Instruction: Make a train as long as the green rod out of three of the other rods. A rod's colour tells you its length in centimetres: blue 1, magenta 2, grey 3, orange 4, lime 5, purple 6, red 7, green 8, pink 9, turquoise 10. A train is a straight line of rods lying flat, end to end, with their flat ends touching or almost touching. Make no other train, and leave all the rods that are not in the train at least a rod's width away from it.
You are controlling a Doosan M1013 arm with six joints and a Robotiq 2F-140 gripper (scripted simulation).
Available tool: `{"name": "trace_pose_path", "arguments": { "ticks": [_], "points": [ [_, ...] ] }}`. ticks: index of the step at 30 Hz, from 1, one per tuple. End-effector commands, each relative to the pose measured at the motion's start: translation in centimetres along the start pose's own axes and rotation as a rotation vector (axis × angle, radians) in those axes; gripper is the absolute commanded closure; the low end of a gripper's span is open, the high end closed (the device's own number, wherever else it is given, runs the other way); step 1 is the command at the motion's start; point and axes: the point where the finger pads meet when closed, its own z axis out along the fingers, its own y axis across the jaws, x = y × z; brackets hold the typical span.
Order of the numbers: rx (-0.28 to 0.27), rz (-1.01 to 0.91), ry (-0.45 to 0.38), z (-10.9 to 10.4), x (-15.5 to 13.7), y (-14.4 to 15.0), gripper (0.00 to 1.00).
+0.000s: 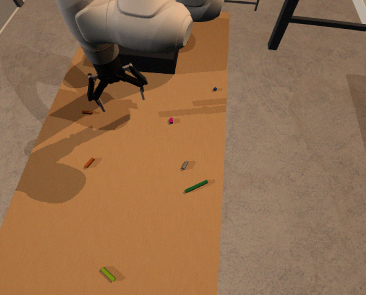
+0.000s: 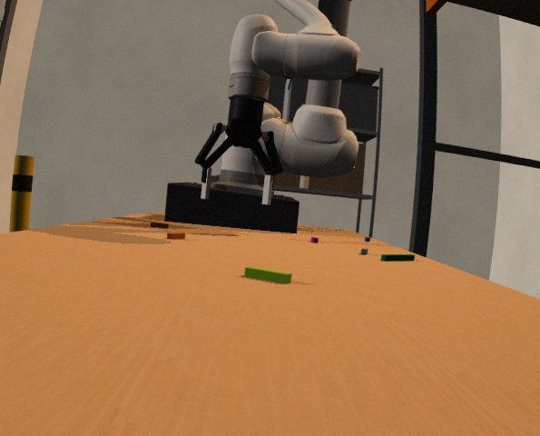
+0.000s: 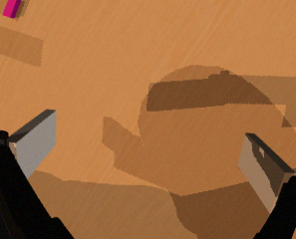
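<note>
Item: one gripper, jaws spread wide with nothing between them, above the table. Rods, lying flat and apart: one green, near the right edge in the top view, with one grey near it; one magenta; one blue, near that same edge; one lime, farthest from the robot's base; two orange or reddish, at the left in the top view.

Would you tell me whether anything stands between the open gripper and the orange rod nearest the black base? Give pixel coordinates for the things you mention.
Nothing visible does: the open gripper (image 1: 123, 105) (image 2: 236, 201) hangs above the table (image 1: 151, 222) (image 2: 260, 351), beside the orange rod (image 1: 87, 112) (image 2: 159, 225), with only shadows around it.
</note>
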Motion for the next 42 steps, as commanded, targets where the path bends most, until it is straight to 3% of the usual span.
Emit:
{"name": "trace_pose_path", "arguments": {
  "ticks": [1, 7, 11, 42],
  "points": [
    [0.006, 0.135, -0.002, 0.2, -1.9, 3.0, 0.0],
    [0.008, 0.374, 0.001, 0.2, -5.8, 8.1, 0.0],
    [0.009, 0.459, 0.002, 0.1, -7.4, 9.8, 0.0],
    [0.009, 0.471, 0.003, 0.1, -7.6, 10.0, 0.0]
  ]
}}
